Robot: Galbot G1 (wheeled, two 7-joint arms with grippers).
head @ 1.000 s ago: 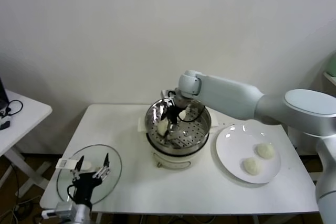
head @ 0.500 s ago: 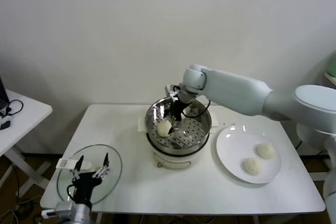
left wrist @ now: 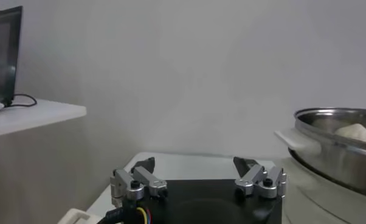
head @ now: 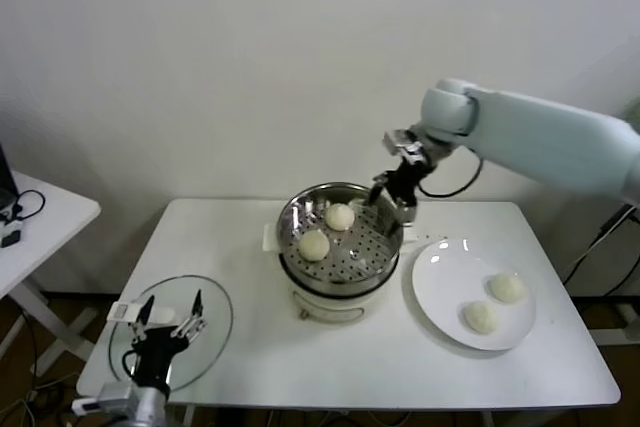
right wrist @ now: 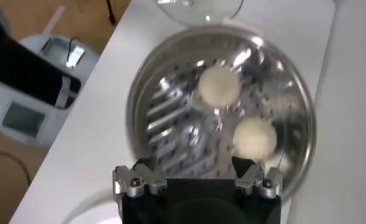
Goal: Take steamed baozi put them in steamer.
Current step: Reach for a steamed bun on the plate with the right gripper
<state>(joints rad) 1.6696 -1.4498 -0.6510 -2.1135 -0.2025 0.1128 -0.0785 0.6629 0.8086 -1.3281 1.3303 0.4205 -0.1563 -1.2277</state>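
Head view: no writing readable; right gripper (head: 389, 190) fingers spread empty above steamer (head: 340, 209) rim.

White desk (head: 250, 247), rectangular, set against a plain pale wall (head: 200, 67).

Round white plate (head: 440, 282) at about 4 o'clock on the desk top, near the right edge.

Flat round glass lid (head: 215, 332) at about 8 o'clock, lying flat at the front left corner, its rim reaching the desk edge. A white tab-like handle (head: 122, 312) sticks out at its 9 o'clock side.

Second white side table (head: 45, 217) stands apart, out at 9 o'clock. A dark cable (head: 25, 207) lies on it. The left wrist view shows a dark screen (left wrist: 3, 55) there.
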